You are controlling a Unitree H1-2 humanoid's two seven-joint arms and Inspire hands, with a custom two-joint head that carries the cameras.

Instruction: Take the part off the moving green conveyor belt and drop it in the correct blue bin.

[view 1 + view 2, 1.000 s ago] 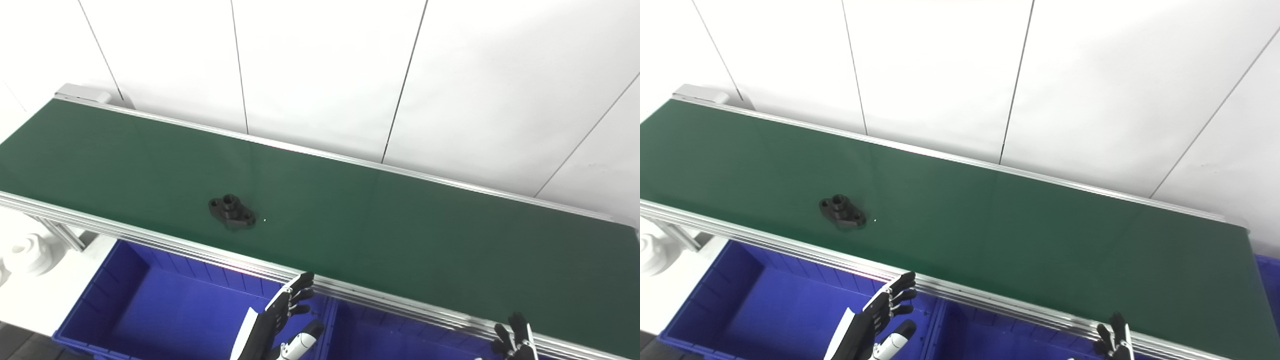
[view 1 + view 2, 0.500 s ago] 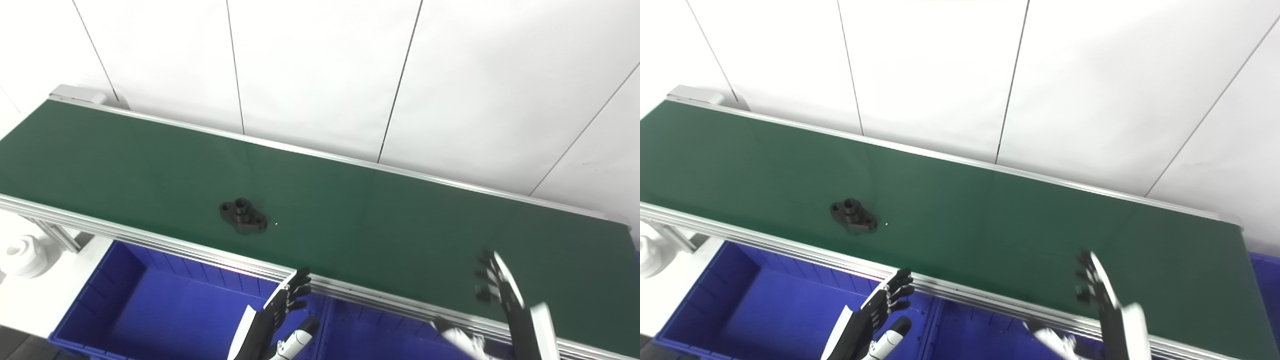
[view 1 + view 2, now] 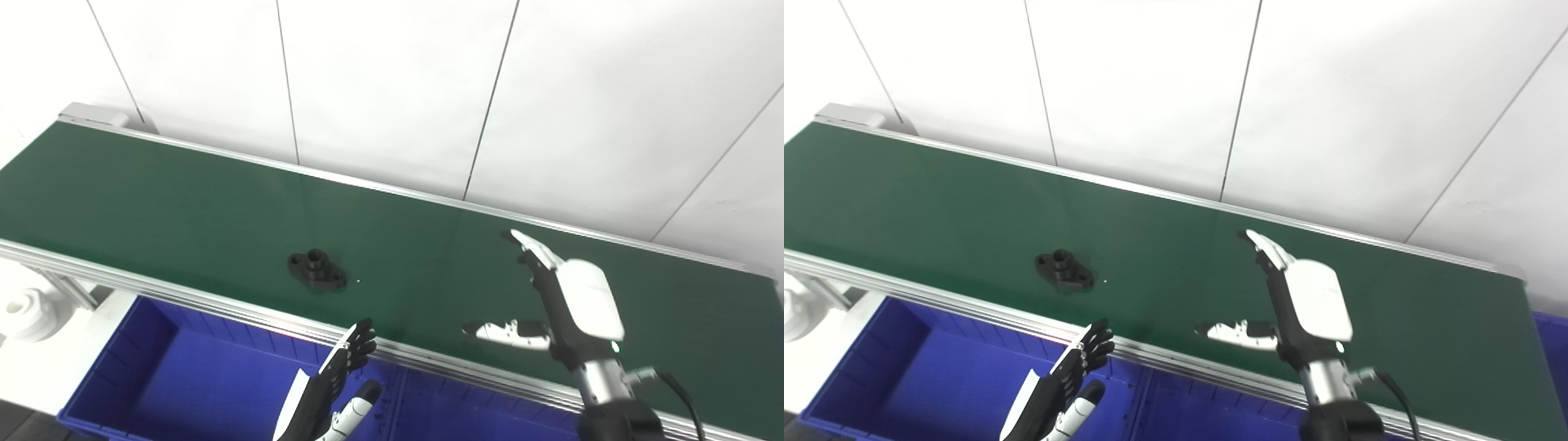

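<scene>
The black part [image 3: 317, 269] lies on the green conveyor belt [image 3: 184, 202] near its front rail, nothing beside it. Below the rail sit blue bins [image 3: 202, 380]. The right hand [image 3: 560, 300] hovers spread over the belt, empty, well apart from the part. The left hand [image 3: 334, 383] is spread, empty, above a bin.
</scene>
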